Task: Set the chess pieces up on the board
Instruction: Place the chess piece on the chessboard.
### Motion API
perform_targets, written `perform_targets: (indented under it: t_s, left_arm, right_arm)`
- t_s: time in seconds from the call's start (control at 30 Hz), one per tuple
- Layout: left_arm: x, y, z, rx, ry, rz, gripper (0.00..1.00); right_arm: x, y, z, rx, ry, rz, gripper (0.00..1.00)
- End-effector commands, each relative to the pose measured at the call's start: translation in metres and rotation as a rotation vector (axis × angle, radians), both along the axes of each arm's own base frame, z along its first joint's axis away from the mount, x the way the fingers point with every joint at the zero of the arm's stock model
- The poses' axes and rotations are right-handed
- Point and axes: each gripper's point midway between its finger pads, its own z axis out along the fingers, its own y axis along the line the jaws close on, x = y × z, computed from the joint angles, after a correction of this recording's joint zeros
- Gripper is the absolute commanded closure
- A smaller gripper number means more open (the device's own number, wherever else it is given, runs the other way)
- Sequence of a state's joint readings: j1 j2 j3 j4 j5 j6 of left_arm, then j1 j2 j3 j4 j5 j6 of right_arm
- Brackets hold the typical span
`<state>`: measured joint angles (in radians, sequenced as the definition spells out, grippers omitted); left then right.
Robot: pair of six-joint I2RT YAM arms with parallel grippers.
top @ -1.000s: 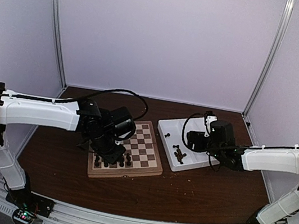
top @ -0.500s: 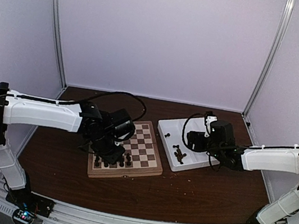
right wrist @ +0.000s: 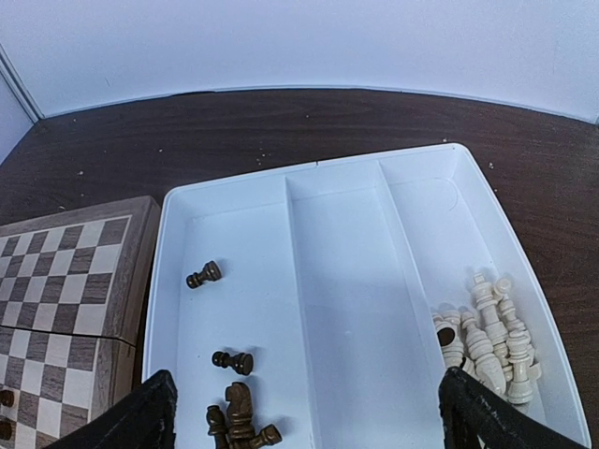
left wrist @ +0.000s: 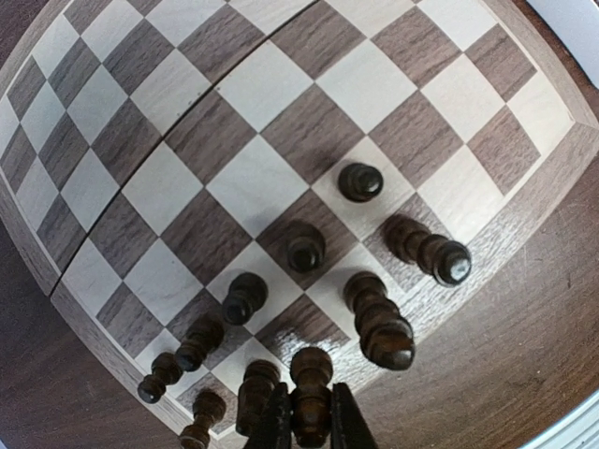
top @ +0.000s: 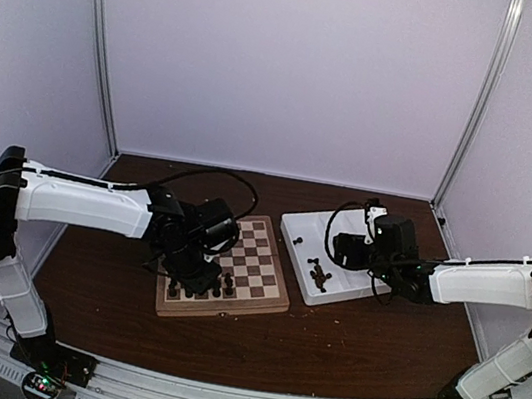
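The left claw point(left wrist: 312, 426) is closed tight on one dark piece point(left wrist: 312, 383), seen at the 6 o'clock edge of the left wrist view. The other chess pieces point(left wrist: 304, 248) stand on the board point(left wrist: 271, 84) near its border, spread from 9 o'clock round to 2 o'clock of the held one. From above, the board lies on the tabletop point(top: 344, 344), at 9 o'clock of the white tray point(right wrist: 309, 170). The right claw point(right wrist: 314, 421) hovers over this tray with its fingers wide apart and holds nothing. In the tray, a few loose dark pieces point(right wrist: 234, 412) lie in the 9 o'clock compartment and cream pieces point(right wrist: 487, 337) in the 3 o'clock one.
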<state>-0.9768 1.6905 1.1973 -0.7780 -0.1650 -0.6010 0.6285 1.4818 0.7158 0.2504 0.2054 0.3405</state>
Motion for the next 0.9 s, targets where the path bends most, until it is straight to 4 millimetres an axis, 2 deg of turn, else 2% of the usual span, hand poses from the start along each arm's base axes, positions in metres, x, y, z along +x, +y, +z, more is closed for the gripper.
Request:
perform_targets:
  t_s: [0.0,0.8,0.87]
  left_arm:
    - [0.006,-0.001,-0.007,-0.007,-0.004,0.003,0.95]
    - [0.01,0.001,-0.018,0.009,0.013,0.006,0.94]
    - [0.01,0.001,-0.018,0.008,0.017,0.005,0.9]
  right_arm:
    - [0.006,0.001,0.008,0.017,-0.011,-0.007,0.04]
    - [0.008,0.0,0.005,0.023,-0.002,-0.01,0.04]
    - [0.008,0.0,0.004,0.022,-0.001,-0.009,0.04]
